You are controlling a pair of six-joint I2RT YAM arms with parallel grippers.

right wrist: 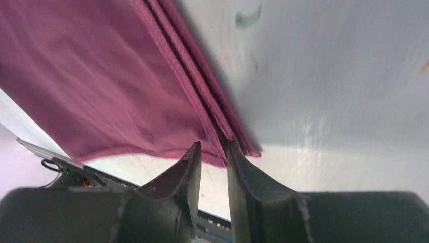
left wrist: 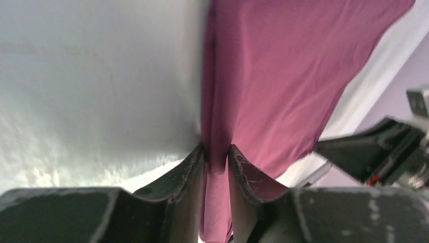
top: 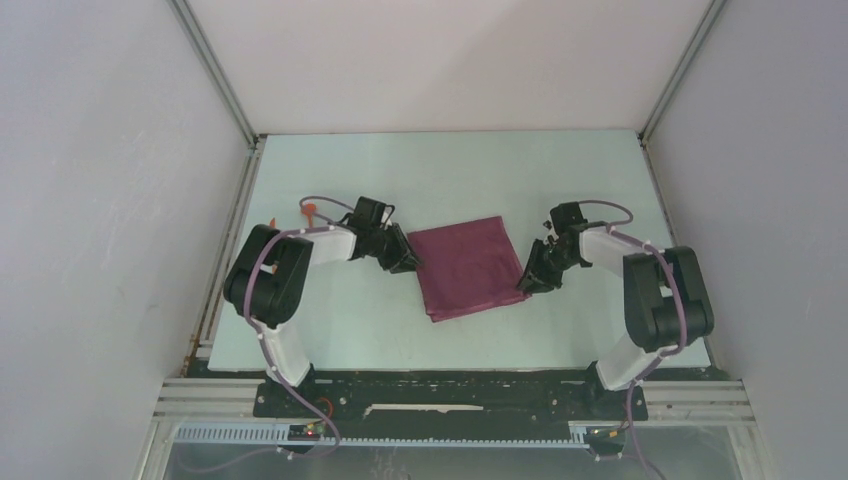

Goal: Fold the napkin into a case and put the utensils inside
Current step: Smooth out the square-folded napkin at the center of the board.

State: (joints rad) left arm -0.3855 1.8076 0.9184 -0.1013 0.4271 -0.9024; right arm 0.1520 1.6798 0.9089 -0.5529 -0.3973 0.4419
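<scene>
Soft even light; table (right wrist: 329,76) glare; close wrist views blurred.

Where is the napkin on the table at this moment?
In the top view, the napkin lies folded near the middle of the table. The left gripper pinches its left edge, and the right gripper is at its right corner.

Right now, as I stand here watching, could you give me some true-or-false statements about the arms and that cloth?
1. The left gripper is pinching the napkin. True.
2. The napkin is blue. False: it is dark maroon.
3. The utensils lie on the napkin. False: the orange pieces lie on the table off to the left, apart from the cloth.
4. The napkin lies between the left gripper and the right gripper. True.
</scene>
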